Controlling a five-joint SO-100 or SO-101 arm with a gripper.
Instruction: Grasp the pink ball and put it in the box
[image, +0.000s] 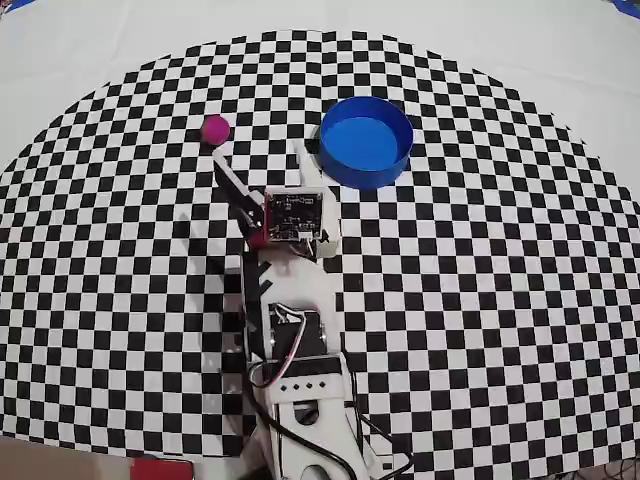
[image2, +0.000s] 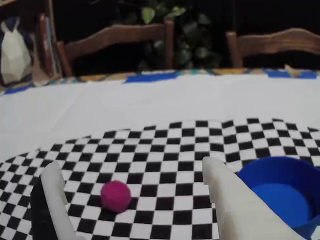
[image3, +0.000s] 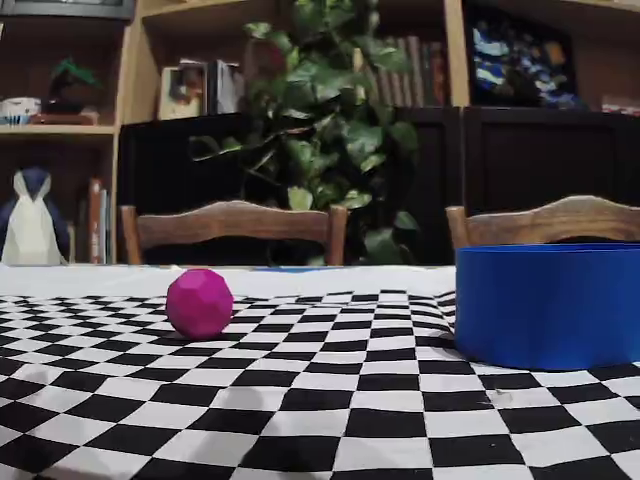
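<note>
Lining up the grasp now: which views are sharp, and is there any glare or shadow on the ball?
Overhead view: sharp, evenly lit, no glare on pink ball. Wrist view: soft; near fingers blurred. Fixed view: ball crisp, small shadow beneath; box clear.

Home dining or living room: wooden chairs (image3: 235, 225), bookshelves (image3: 120, 70) with books, leafy houseplant (image3: 330, 120), tablecloth-covered table (image2: 150, 100).

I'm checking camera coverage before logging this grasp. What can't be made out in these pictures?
- Fixed view: the arm is out of frame; the box is cut by the right edge and its inside is hidden by its own wall.
- Wrist view: the box is cut by the right edge.
- Overhead view: the arm's base is cut by the bottom edge.
</note>
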